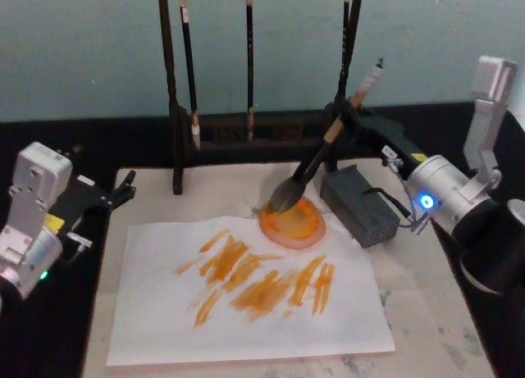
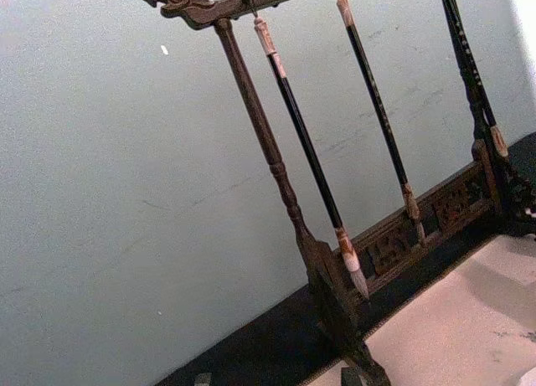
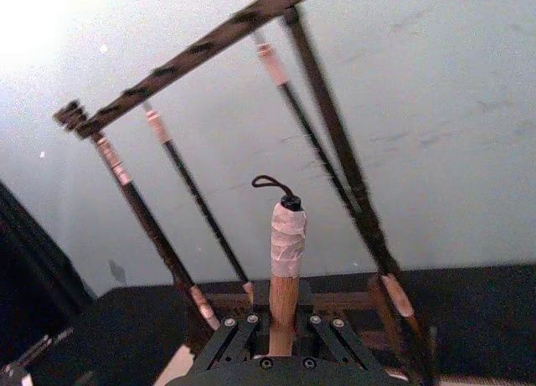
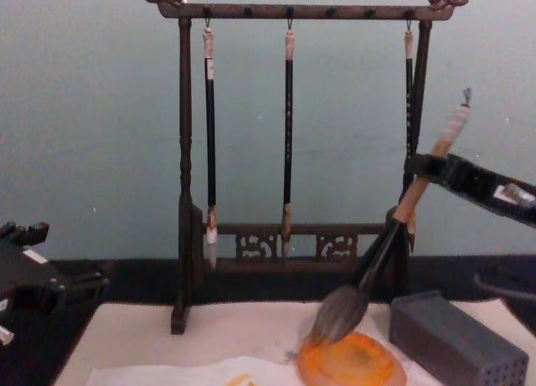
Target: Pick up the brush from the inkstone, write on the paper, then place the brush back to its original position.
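Over mat [image 1: 431, 300], right end effector [image 1: 345, 116] clamps brush [image 1: 316, 161], bristles overlapping inkstone [image 1: 302, 227]; left arm [image 1: 33, 222] idle.

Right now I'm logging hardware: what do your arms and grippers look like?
Both arms are silver, with boxy wrist modules and black grippers. Behind the left gripper: yellow label, green light; behind the right gripper: blue light, yellow-white label, black cables.

Three hanging brushes [image 4: 209, 135] [image 4: 288, 126] [image 4: 409, 68], one large brush [image 4: 381, 244], one inkstone [image 4: 352, 362], one paper [image 1: 246, 321].
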Robot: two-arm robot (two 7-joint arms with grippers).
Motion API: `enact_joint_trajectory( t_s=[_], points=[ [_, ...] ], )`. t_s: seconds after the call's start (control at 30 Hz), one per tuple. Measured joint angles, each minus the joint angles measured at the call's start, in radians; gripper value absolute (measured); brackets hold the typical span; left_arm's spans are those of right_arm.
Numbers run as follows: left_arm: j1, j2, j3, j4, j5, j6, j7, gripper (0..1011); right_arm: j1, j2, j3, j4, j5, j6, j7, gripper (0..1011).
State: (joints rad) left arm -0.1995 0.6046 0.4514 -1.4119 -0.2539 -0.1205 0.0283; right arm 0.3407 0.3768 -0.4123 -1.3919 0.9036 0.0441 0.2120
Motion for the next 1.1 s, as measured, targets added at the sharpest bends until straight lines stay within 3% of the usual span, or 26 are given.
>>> enact_joint_trajectory(
  t_s=[0.27, 1.1],
  points=[
    [0.0, 0.0, 0.0, 0.0, 0.0, 0.0, 0.0, 1001, 0.014, -0.02, -0.04, -0.012, -0.096, -0.02, 0.003, 171],
    [0.0, 0.0, 0.0, 0.0, 0.0, 0.0, 0.0, 1001, 0.088, -0.14, -0.104, 0.085, -0.248, -0.057, 0.077, 172]
  ],
)
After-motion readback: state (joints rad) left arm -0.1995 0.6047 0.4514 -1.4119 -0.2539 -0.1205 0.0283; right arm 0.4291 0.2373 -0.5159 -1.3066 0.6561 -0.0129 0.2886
